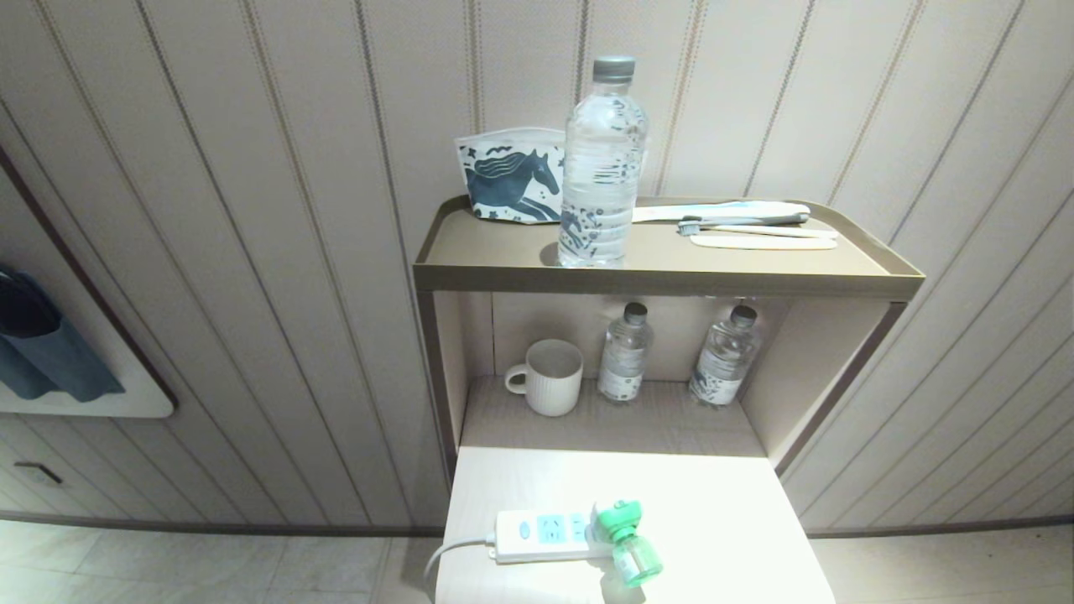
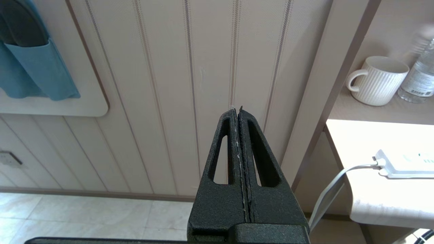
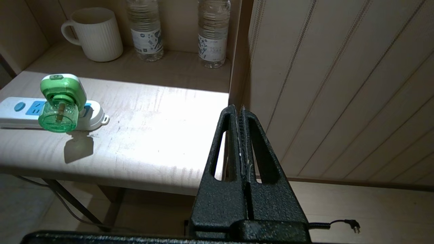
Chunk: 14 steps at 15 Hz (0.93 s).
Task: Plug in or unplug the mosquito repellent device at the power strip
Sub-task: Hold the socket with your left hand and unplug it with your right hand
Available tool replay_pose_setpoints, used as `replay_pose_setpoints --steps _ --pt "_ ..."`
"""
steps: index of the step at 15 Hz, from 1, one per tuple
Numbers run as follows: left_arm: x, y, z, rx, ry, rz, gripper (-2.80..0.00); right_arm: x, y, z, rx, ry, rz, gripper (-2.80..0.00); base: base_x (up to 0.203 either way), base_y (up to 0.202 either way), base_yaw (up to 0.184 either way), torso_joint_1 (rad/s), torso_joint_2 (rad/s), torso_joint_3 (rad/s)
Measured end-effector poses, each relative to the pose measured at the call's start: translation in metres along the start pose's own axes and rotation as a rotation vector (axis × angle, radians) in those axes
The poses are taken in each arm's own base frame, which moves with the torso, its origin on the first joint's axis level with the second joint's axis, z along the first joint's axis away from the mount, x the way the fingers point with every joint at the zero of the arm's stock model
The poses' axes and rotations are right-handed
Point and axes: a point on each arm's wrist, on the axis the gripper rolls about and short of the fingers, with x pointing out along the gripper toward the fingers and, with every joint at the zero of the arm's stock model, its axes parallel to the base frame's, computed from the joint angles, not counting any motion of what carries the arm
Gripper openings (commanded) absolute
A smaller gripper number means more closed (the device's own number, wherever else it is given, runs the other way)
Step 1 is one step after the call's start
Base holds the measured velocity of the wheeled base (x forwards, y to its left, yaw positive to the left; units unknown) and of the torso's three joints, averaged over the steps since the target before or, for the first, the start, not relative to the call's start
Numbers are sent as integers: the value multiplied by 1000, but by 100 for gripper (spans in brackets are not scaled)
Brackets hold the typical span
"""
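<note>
On the pale bench (image 1: 713,503) lies one power strip (image 1: 545,535) with one mosquito repellent device (image 1: 625,537) plugged into its end. Behind stand one mug (image 1: 550,377) and two bottles (image 1: 625,352). My left gripper (image 2: 237,110) and right gripper (image 3: 238,108) hang clenched, empty.

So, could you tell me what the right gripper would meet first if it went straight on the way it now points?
Probably the striped wall panelling: the shut right gripper aims just beside the shelf unit's side panel, clear of the mosquito repellent device. Depth is hard to judge.
</note>
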Motion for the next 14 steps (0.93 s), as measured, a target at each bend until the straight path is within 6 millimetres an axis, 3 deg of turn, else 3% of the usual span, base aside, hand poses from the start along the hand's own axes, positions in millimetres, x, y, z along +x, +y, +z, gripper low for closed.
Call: replay_pose_setpoints --steps 11,13,14 --pt "0 0 0 1 0 0 -280 0 -1 1 50 7 -30 -280 0 0 0 0 0 0" --pt "0 0 0 1 0 0 -280 -4 -1 10 44 33 -18 -280 0 0 0 0 0 0" --pt "0 0 0 1 0 0 -280 -9 -1 29 43 5 -10 -280 0 0 0 0 0 0"
